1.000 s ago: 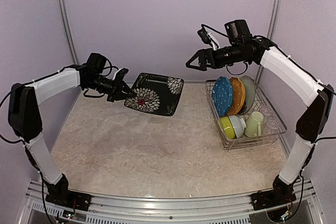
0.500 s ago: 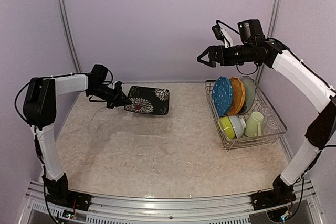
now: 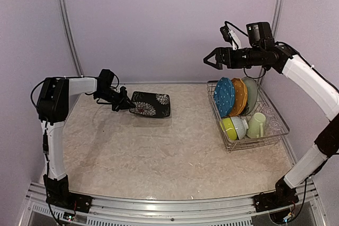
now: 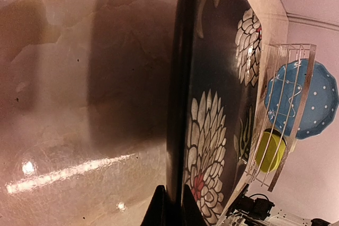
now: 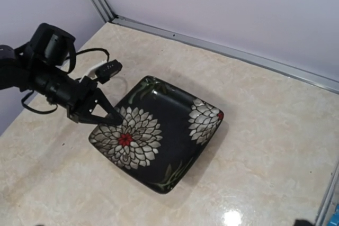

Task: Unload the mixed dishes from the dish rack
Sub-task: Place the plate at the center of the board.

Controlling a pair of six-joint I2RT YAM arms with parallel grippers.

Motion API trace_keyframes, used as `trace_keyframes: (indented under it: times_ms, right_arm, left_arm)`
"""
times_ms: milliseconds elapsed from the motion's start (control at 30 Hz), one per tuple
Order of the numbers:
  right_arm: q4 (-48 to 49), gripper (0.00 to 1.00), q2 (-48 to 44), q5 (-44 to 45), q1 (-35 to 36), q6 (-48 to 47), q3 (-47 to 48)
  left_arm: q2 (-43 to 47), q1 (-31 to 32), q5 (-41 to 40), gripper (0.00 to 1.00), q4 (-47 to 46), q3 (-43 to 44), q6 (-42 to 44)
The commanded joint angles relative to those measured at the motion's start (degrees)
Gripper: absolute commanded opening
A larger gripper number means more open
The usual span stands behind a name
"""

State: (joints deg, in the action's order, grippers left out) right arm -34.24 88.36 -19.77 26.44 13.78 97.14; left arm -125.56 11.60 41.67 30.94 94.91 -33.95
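rack (image 3: 258,139) sits on the table (image 3: 169,157) at the right, toward the back. its near end holds the lime bowl (image 3: 229,127), white bowl (image 3: 241,126) and mug (image 3: 257,124). the blue plate (image 3: 224,96), orange plate (image 3: 239,96) and green plate (image 3: 250,92) stand upright at its far end.

at the far left, the left gripper (image 3: 126,105) is clamped on the left rim of the black plate (image 3: 151,104), one finger on each face. the plate lies low and nearly flat over the table, well apart from the rack. contact with the table cannot be confirmed.

the right gripper (image 3: 210,60) hangs high near the rack's far end, jaws spread wide, holding nothing.

step in hand, by judgement: set the black plate down.
- lower until the far edge bears on the table.
- level the wrist so the plate settles without a drop.
- part the fingers only when the plate bears fully.
- withdraw in line with the rim, so the lower finger does not drag the plate.
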Motion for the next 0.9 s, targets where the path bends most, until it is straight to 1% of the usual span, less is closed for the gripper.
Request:
trace_keyframes:
  times_ms: [0,300,533,700,733,867]
  right_arm:
    - [-0.07,0.99,-1.95,1.20,-0.24,0.61,-1.65]
    - [0.79,0.99,-2.84,0.92,-0.24,1.42,-3.39]
    - [1.50,0.99,-3.22,0.89,-0.24,1.48,-4.52]
    - [1.55,0.99,-3.57,0.93,-0.24,1.19,-5.62]
    - [1.58,0.99,-3.54,0.89,-0.20,1.04,-5.77]
    - [1.53,0.99,-3.23,1.01,-0.17,0.58,-5.89]
  left_arm:
    - [-0.59,0.87,5.84,0.00,-4.02,1.41,1.62]
    - [0.86,3.84,5.03,0.00,-7.61,-4.59,0.37]
    - [3.77,9.09,0.12,0.00,-11.46,-12.06,-3.00]
    - [3.88,11.25,-1.85,0.00,-11.53,-13.42,-4.48]
    - [3.70,11.33,-2.04,0.01,-11.44,-13.47,-4.84]
    - [3.95,11.89,-4.10,0.10,-10.87,-14.51,-6.09]
